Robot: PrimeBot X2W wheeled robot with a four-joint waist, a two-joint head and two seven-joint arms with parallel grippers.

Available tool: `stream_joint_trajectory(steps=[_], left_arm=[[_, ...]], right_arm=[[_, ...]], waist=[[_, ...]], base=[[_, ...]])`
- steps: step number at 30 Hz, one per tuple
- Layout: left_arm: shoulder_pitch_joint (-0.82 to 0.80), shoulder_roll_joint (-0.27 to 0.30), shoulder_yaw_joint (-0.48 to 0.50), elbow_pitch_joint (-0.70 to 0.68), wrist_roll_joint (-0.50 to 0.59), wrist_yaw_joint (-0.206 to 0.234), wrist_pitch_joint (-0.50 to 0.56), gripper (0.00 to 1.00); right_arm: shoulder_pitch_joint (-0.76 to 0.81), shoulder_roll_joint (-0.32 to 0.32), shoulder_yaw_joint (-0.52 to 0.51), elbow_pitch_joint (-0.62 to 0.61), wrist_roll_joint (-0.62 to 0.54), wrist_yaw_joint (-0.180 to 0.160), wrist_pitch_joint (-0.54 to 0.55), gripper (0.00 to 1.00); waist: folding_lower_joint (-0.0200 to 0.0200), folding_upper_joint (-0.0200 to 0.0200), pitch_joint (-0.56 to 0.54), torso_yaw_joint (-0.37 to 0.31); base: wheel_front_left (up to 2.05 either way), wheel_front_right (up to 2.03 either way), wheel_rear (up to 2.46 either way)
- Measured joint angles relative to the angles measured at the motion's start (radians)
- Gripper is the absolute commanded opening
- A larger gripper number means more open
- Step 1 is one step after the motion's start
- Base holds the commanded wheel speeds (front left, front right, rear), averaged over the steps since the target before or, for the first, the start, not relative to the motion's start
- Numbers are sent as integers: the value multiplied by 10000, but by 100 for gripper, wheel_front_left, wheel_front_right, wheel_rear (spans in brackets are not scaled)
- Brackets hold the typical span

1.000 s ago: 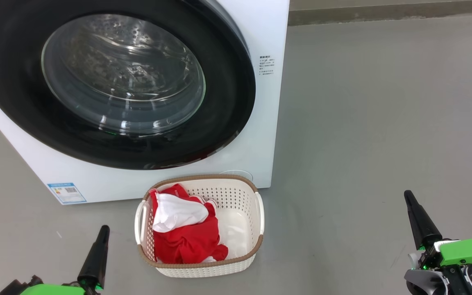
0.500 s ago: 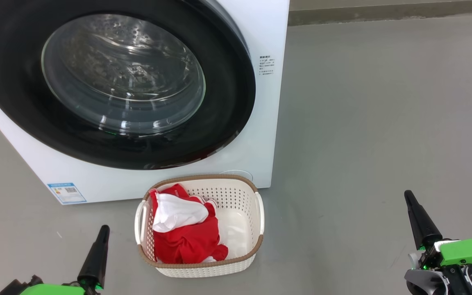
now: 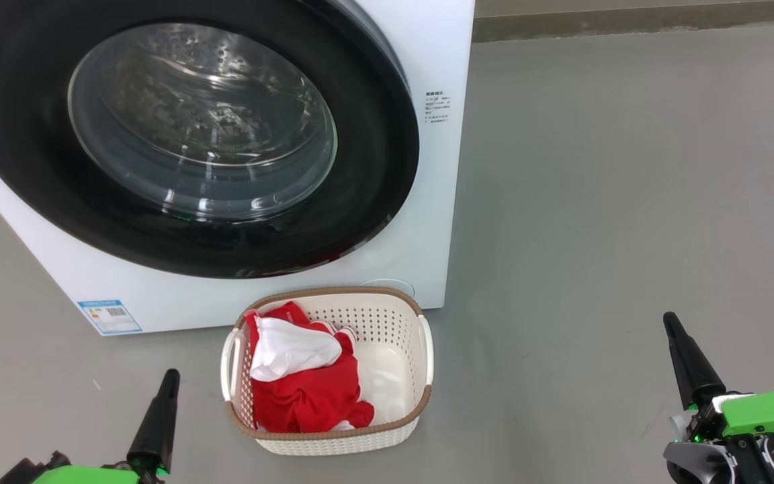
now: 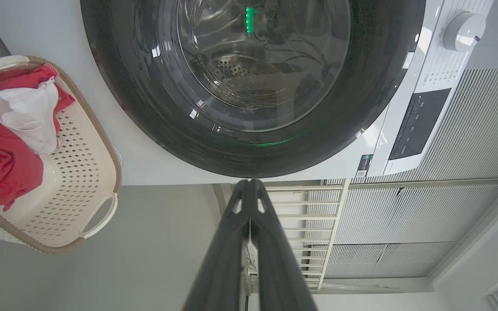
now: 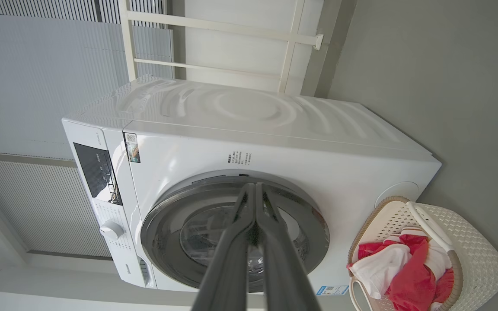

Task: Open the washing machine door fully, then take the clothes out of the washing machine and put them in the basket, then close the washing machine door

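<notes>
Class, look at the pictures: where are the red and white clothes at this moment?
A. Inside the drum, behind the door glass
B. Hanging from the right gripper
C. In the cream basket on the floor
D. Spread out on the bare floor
C: the clothes lie bunched inside the basket, which stands on the floor just in front of the washing machine.
</notes>
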State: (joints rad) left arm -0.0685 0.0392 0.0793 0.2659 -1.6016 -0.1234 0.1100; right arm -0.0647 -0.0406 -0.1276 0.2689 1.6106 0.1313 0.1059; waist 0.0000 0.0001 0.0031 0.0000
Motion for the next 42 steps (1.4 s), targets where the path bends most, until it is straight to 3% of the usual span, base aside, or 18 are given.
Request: stream_joint_trajectory(steps=[42], left_arm=[[-1, 0, 0, 0, 0, 0, 0, 0]], right_arm=[[-1, 4, -25, 0, -2, 0, 2, 0]], waist=[[0, 0, 0, 0]], base=[[0, 0, 0]])
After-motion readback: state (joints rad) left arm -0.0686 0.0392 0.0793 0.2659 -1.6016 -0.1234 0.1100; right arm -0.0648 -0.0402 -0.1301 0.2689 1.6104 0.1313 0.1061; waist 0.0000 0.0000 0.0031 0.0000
